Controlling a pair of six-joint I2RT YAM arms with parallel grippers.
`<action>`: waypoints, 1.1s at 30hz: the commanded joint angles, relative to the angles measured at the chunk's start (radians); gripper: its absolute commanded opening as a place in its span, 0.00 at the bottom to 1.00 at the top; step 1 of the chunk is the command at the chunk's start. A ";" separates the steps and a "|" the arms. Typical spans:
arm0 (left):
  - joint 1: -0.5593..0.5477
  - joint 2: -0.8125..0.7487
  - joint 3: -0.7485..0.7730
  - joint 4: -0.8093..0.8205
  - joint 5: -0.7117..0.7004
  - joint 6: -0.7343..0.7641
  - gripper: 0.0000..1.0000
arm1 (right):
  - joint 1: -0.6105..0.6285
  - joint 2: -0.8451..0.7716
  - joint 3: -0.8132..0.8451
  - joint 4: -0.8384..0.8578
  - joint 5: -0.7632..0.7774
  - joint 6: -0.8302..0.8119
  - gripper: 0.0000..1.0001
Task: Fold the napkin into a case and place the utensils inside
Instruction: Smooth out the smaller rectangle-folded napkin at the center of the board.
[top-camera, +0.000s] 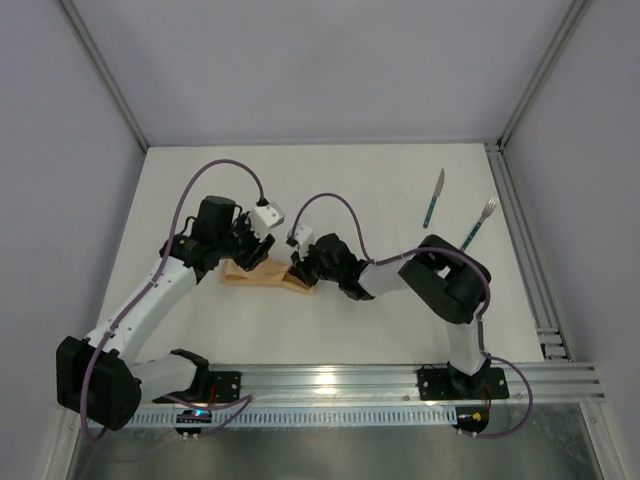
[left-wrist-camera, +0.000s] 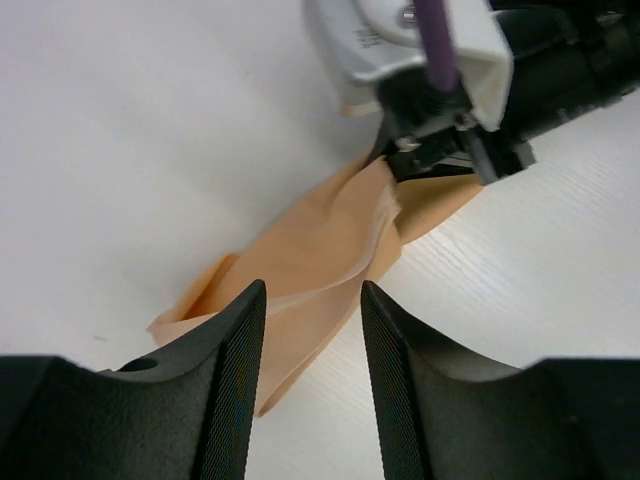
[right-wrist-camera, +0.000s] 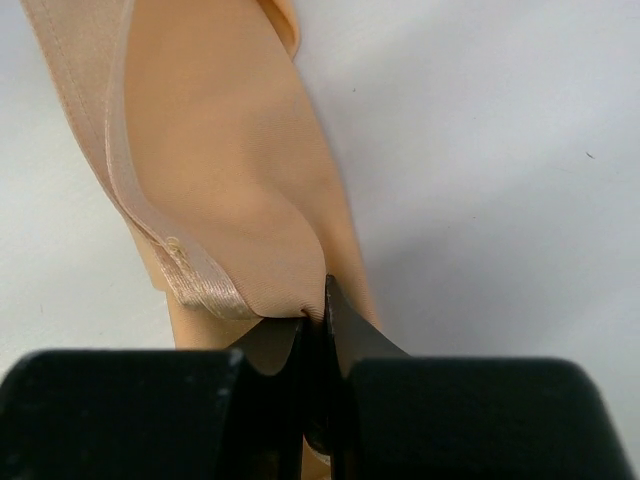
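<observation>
The peach-orange napkin (top-camera: 262, 279) lies folded into a narrow crumpled strip at the table's middle. It also shows in the left wrist view (left-wrist-camera: 320, 250) and the right wrist view (right-wrist-camera: 220, 170). My right gripper (right-wrist-camera: 318, 305) is shut on the napkin's right end and lifts a fold; in the top view it (top-camera: 300, 265) sits at that end. My left gripper (left-wrist-camera: 312, 300) is open well above the strip's left end, its jaws clear of the cloth; in the top view it (top-camera: 248, 258) hovers there. The knife (top-camera: 433, 197) and fork (top-camera: 478, 223), teal-handled, lie far right. No finished case shows.
A metal rail (top-camera: 525, 250) runs along the table's right edge, close to the fork. The arm bases (top-camera: 330, 385) sit on a mounting rail at the near edge. White walls enclose the table on three sides.
</observation>
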 joint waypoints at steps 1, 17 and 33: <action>0.062 0.023 0.020 -0.068 -0.078 -0.037 0.49 | 0.019 -0.042 -0.034 0.023 0.062 -0.061 0.04; 0.228 0.170 -0.080 0.019 -0.146 -0.045 0.47 | 0.180 -0.034 -0.105 0.072 0.315 -0.161 0.04; 0.231 0.006 -0.074 -0.057 -0.126 -0.045 0.30 | 0.254 -0.020 -0.108 0.033 0.436 -0.253 0.04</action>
